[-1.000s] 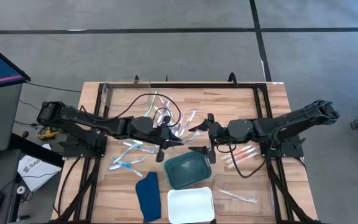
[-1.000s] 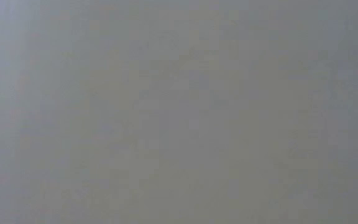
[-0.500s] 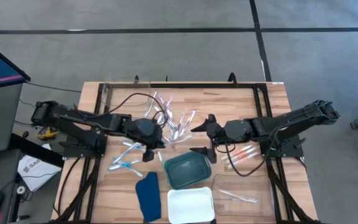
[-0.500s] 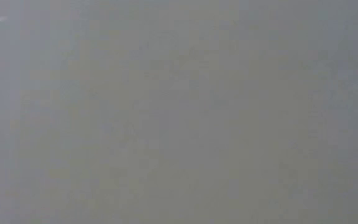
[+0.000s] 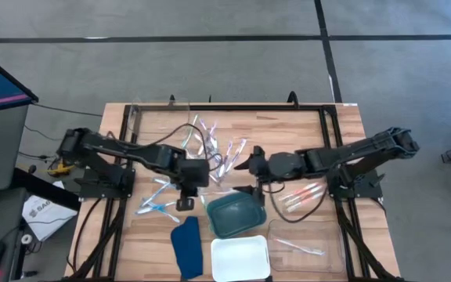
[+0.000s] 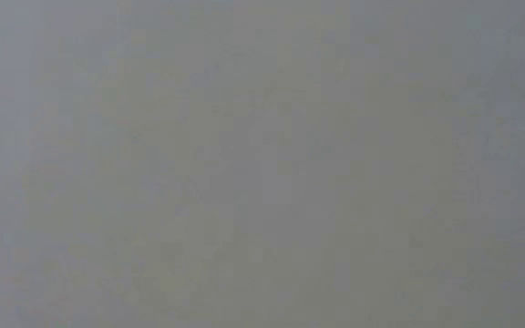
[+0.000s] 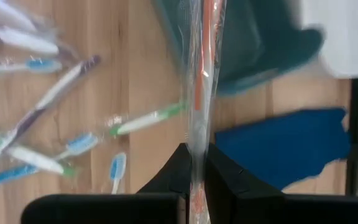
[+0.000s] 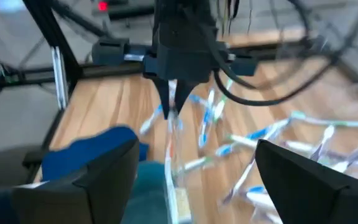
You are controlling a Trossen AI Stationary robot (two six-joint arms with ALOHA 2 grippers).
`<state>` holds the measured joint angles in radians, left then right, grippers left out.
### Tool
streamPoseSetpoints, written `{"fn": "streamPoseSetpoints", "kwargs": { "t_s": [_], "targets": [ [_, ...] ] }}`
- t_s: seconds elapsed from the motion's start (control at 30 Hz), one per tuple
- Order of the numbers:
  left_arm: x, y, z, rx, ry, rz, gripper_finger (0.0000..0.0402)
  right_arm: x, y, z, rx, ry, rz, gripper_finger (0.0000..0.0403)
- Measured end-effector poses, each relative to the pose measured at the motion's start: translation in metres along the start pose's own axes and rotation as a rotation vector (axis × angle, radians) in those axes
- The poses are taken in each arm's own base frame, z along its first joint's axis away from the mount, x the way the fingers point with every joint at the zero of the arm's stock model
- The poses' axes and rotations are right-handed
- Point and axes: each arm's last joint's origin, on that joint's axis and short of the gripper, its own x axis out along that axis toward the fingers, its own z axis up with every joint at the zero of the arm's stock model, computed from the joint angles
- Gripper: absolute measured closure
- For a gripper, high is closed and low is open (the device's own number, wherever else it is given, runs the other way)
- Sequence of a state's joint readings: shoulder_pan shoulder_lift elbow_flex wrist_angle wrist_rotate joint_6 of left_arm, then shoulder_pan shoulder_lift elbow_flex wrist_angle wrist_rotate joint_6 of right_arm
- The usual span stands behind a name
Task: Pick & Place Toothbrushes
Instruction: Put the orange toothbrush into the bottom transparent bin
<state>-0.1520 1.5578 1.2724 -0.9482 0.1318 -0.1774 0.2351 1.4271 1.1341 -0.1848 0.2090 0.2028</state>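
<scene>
My left gripper (image 7: 196,163) points steeply down over the table's middle (image 5: 185,202), just left of the teal tray (image 5: 236,215), and is shut on an orange toothbrush in a clear wrapper (image 7: 204,68). My right gripper (image 5: 245,177) stands wide open to the right of it, facing it, with nothing between its fingers (image 8: 197,180). Loose toothbrushes lie flat on the wood: a pile (image 5: 221,153) behind the grippers, blue ones (image 5: 159,200) at the left, pink ones (image 5: 304,196) at the right. The low view shows only grey. My left gripper pinches the wrapped orange toothbrush between its two fingers, near one end of the brush. The fingers come from above, slanting down, and lie across the brush. It sticks out sideways from them, its free end (image 8: 178,199) reaching toward the right gripper over the teal tray's back edge.
A white tray (image 5: 239,257) sits near the front edge, with a dark blue flat piece (image 5: 186,247) to its left and a clear tray (image 5: 304,239) holding one toothbrush to its right. A black frame (image 5: 233,107) and cables border the table.
My left gripper has tipped from nearly level to pointing steeply down and has drawn toward the table's near left, still shut on the wrapped toothbrush, which now sticks out sideways toward the right gripper. My right gripper has gone a little toward the table's left, still wide open.
</scene>
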Motion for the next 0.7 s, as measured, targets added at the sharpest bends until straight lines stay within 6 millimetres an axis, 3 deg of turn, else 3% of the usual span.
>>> {"fn": "streamPoseSetpoints", "kwargs": {
  "t_s": [0.23, 0.43, 0.7],
  "targets": [
    [0.001, -0.001, 0.012, 0.014, 0.002, 0.03, 0.0389, 0.027, 0.006, 0.003, -0.044, 0.209, -0.044, 0.0091],
    [-0.012, -0.001, 0.012, 0.012, -0.046, 0.058, 0.0389, 0.05, 0.011, 0.005, -0.099, 0.262, -0.048, 0.0091],
    [-0.011, -0.001, 0.013, 0.021, -0.057, 0.066, 0.0389, 0.071, 0.014, 0.009, -0.11, 0.289, -0.056, 0.0091]
  ]
}}
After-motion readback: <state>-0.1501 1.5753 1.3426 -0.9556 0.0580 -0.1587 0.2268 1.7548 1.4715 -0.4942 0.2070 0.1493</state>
